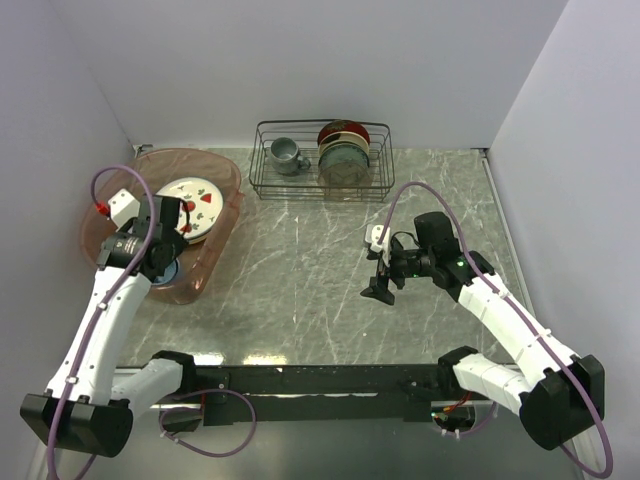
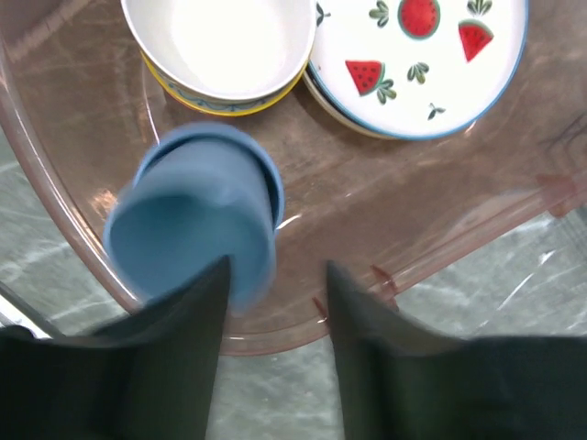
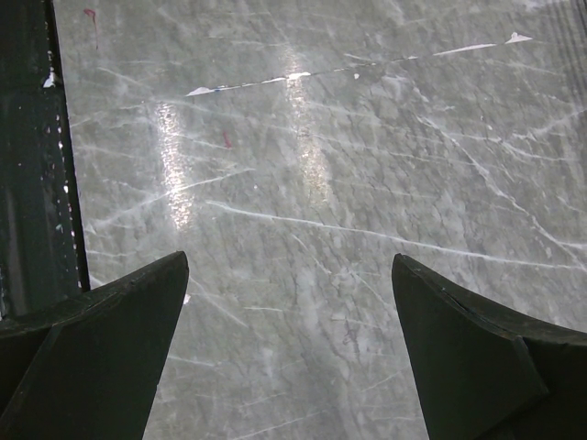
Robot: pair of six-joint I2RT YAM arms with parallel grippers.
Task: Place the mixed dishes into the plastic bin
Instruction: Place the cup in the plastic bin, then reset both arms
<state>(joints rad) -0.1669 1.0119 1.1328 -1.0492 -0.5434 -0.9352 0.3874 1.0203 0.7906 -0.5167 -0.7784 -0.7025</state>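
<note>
Release of a light-blue cup [image 2: 188,220] judged the step in hand. Left tool [image 2: 277,268] well above the near end of the plastic bin [image 2: 413,197], at the far left corner of the surface [image 3: 321,137]; jaws partly apart, clamped on nothing. Cup inside the bin, close to the near wall, tilted and blurred, overlapping the left finger in the wrist view; touching that finger or merely behind it, cannot tell. Farther in, a cream bowl [image 2: 220,37] on a yellow-rimmed piece [image 2: 229,103], and just beside it a white plate with red fruit marks [image 2: 422,64], both resting in the bin. Right tool [image 3: 290,260] well apart from all this, hanging over a bare part of the surface toward the right edge, jaws wide apart, holding nothing. Black wire rack [image 1: 320,160] at the far edge with a grey mug [image 1: 287,153] and dark plates [image 1: 343,150] upright in it: no part of the job. No loose dish seen elsewhere on the surface from overhead, so task judged near its end, though part of the bin hidden under the left arm [image 1: 100,310]. Next move likely a straight lift of the left tool away from the bin: calls for jaws opened wider first, then a rise clear of cup and rolled rim, no sideways nudge, for fear of knocking the cup into the bowl.
</note>
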